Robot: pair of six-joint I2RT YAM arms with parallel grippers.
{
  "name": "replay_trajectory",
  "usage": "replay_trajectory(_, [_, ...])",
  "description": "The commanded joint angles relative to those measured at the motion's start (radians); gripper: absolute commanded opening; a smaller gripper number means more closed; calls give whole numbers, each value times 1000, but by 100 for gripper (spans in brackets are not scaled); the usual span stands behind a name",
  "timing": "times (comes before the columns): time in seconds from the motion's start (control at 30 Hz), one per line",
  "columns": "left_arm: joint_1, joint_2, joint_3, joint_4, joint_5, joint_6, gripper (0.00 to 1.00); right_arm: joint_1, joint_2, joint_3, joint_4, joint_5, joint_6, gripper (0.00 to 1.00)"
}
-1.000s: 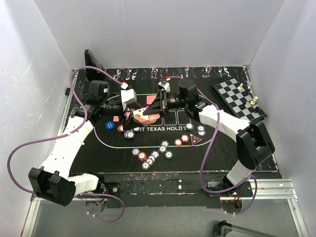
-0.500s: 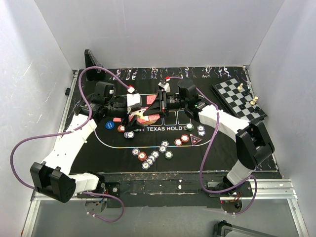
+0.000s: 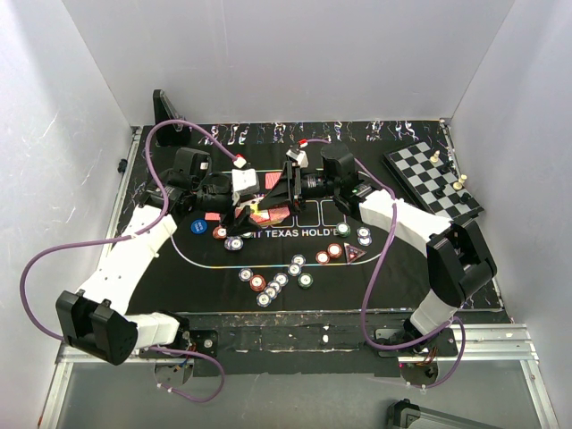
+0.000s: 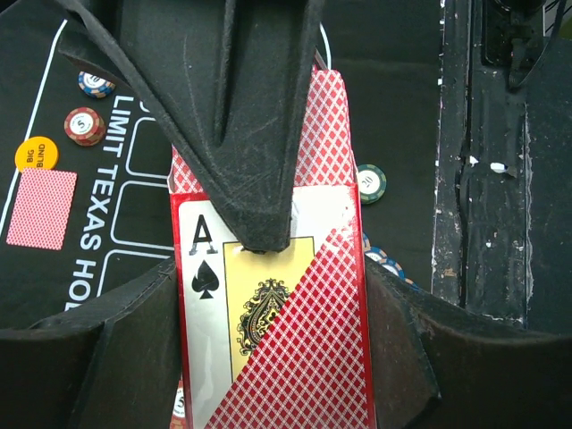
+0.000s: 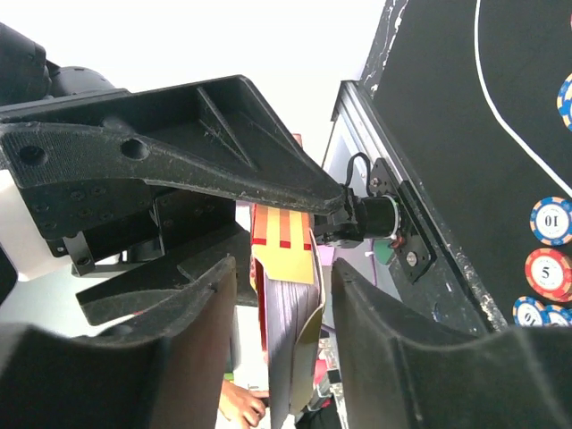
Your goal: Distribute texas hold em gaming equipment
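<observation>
The deck of playing cards [image 3: 261, 213] hangs in the air over the left-middle of the poker mat [image 3: 402, 277], caught between both arms, which meet there and hide the mat's printed boxes from above. The left pincer [image 3: 245, 209] is clenched on the deck's long sides. In the left wrist view its two fingers [image 4: 134, 349] press against the red edges. An ace of spades [image 4: 223, 295] faces up, partly under a slanted red-backed card.

The right pincer [image 3: 273, 191] straddles the same deck across its thickness but stands loosened. The right wrist view shows the cards edge-on [image 5: 288, 322] with a slim gap at each finger. One right finger lies over the ace's top. Contact cannot be told.

On the mat beneath lie one face-down card [image 4: 41, 207], a yellow BIG BLIND button [image 4: 37, 153] just beyond it, and two chips [image 4: 85, 125] further on. More poker chips [image 3: 277, 281] cluster toward the near edge. A few sit beside the dark triangular marker [image 3: 355, 255], and a blue chip [image 3: 197, 226] lies under the left arm. A chessboard [image 3: 433, 179] with pieces sits at the table's far right, well apart.
</observation>
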Motion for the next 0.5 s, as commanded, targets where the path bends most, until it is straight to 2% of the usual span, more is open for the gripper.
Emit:
replay_trajectory(0.0, [-8, -36, 10, 18, -5, -31, 16, -13, -19, 41, -40, -27, -60, 63])
replay_trajectory(0.1, [-9, -55, -7, 15, -5, -31, 14, -27, -51, 33, -90, -30, -101, 73])
replay_trajectory(0.23, [-8, -59, -8, 10, 0, -39, 11, -30, -68, 41, -173, -24, -162, 75])
replay_trajectory(0.47, [-8, -56, -10, -2, 6, -31, 3, -37, -72, 10, -152, -33, -150, 58])
